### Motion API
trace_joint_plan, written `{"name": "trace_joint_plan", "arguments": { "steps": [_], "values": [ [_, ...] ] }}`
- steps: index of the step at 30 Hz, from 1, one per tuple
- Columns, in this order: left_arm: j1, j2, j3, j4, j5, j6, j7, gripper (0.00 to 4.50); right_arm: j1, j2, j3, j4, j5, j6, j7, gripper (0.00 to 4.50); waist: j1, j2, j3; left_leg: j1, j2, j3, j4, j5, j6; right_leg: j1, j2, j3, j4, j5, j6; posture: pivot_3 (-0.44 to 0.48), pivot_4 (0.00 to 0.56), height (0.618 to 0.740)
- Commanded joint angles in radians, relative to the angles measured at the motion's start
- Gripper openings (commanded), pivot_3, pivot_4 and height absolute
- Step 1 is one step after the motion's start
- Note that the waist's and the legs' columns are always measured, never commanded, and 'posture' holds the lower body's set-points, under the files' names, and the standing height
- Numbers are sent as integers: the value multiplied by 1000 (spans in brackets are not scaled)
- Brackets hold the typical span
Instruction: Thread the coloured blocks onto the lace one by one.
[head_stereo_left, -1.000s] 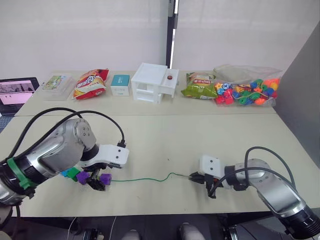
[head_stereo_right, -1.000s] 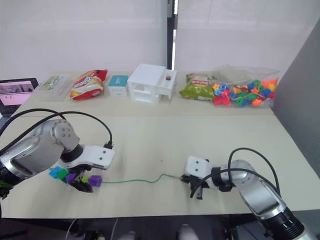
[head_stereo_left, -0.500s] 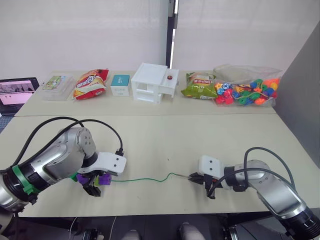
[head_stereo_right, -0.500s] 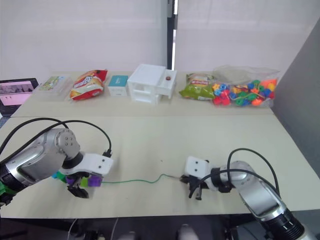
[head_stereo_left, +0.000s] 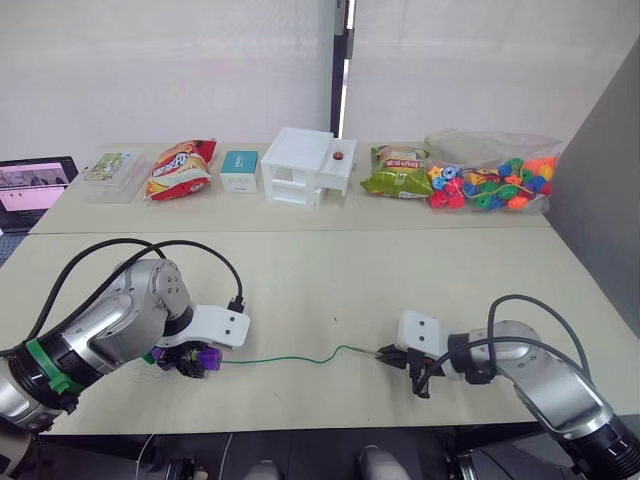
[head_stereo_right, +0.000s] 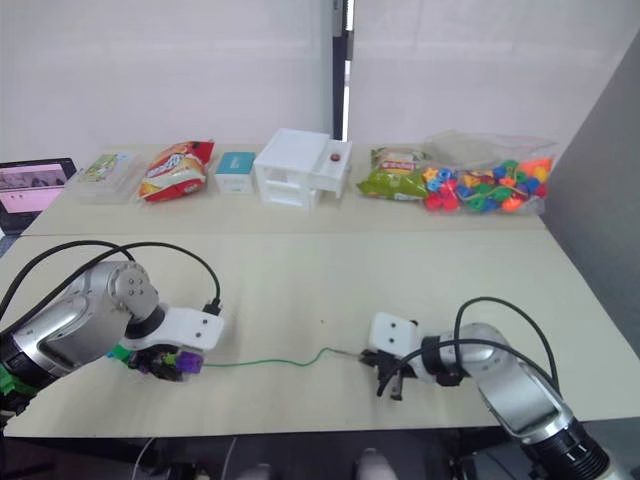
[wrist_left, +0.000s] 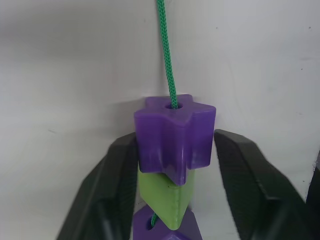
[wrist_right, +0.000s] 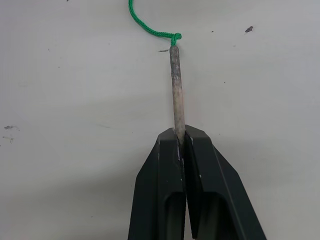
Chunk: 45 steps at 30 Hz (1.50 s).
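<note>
The green lace (head_stereo_left: 290, 358) lies across the near table, from the blocks on the left to my right gripper (head_stereo_left: 400, 360). Several coloured blocks sit strung on its left end. A purple star-shaped block (wrist_left: 175, 130) is foremost, then a light green block (wrist_left: 160, 197) and another purple one (wrist_left: 165, 227). My left gripper (wrist_left: 175, 136) is down on the table with a finger pressed against each side of the foremost purple block (head_stereo_left: 205, 358). The right gripper (wrist_right: 181, 134) is shut on the lace's grey needle tip (wrist_right: 176, 90), which lies flat on the table.
Along the back table stand a clear bag of multicoloured beads (head_stereo_left: 495, 185), a green snack bag (head_stereo_left: 395, 170), a white drawer box (head_stereo_left: 305, 165), a teal box (head_stereo_left: 240, 168), a red snack bag (head_stereo_left: 180, 165), a clear container (head_stereo_left: 112, 165) and a laptop (head_stereo_left: 30, 185).
My left gripper has drawn in and settled lower over the strung blocks, and its fingers have closed from wide open onto the foremost purple block. The right gripper and needle tip have not moved.
</note>
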Motion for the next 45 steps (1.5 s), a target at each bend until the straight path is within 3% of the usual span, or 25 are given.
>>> {"name": "trace_joint_plan", "arguments": {
  "steps": [1, 17, 30, 45],
  "values": [
    [28, 3, 14, -2, 14, -13, -13, 1346, 6, -10, -22, -44, 16, 4, 3, 0, 0, 0, 0, 0, 0, 0, 0, 0, 0, 0, 0, 0, 0, 0, 0, 0, 150, 740],
    [82, -16, 63, 46, 43, 9, 3, 1346, 98, -141, -147, 56, 9, -84, 32, 0, 2, 1, 0, 3, 0, 1, 0, 0, 0, 2, 0, 1, 0, 0, 0, 0, 150, 740],
    [102, 41, 119, 178, 73, -153, 14, 1346, 261, -260, -294, 81, -9, -92, 22, 0, -1, 2, -1, 5, 1, 2, 0, 0, 0, 4, 1, 1, 0, -1, -1, 0, 150, 740],
    [125, 30, 161, 260, 90, -196, 62, 1346, 269, -302, -304, 133, -52, -116, 7, 0, 0, 4, -3, 6, 1, 2, 0, 0, 0, 6, 1, 1, 1, -1, -1, 0, 150, 740]
  ]
}}
